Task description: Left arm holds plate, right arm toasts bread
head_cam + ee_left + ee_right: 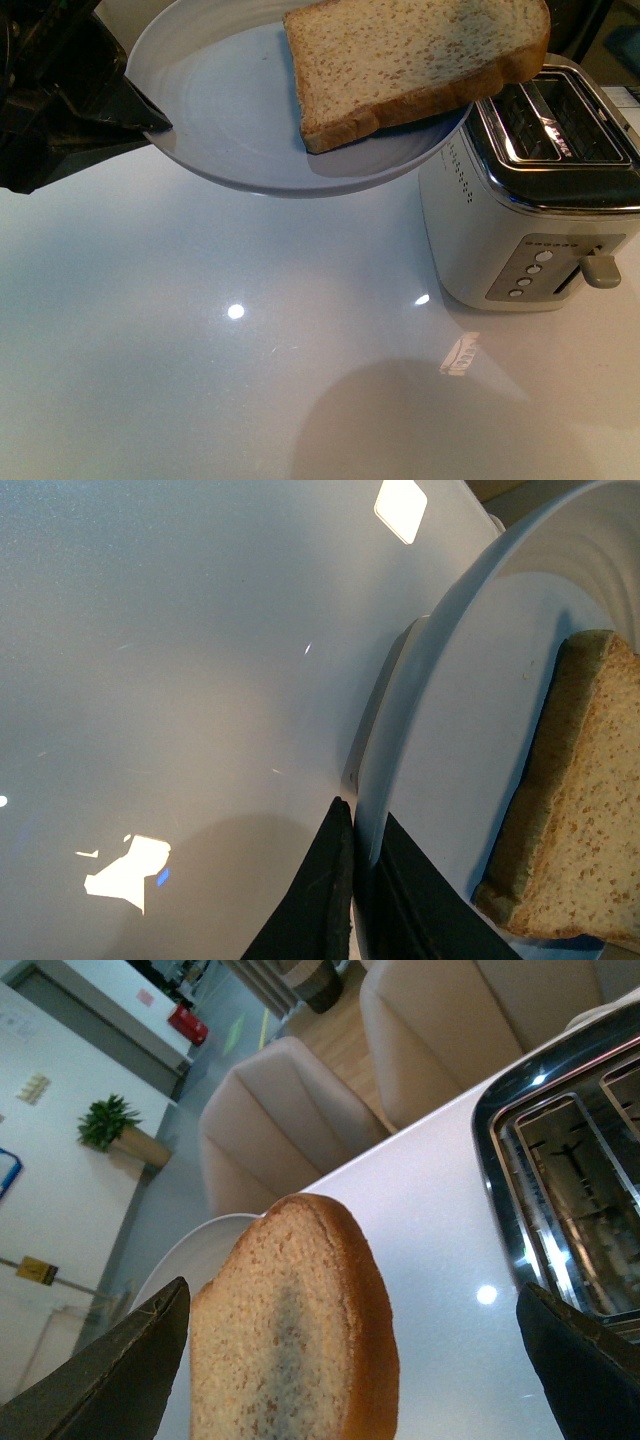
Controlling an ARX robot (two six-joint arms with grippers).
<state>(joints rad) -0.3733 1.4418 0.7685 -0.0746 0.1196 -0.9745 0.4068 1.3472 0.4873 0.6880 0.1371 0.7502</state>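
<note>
Left gripper (367, 825) clamped on plate (230, 110) rim, bread (410, 55) on plate, right gripper (352, 1295) wide open, empty

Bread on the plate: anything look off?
Yes. The bread sits askew: one end overhangs the rim of the plate on the side of the toaster, hanging above its slots instead of lying inside the plate. The left gripper holds only the opposite rim. Nothing spilled or damaged shows.
</note>
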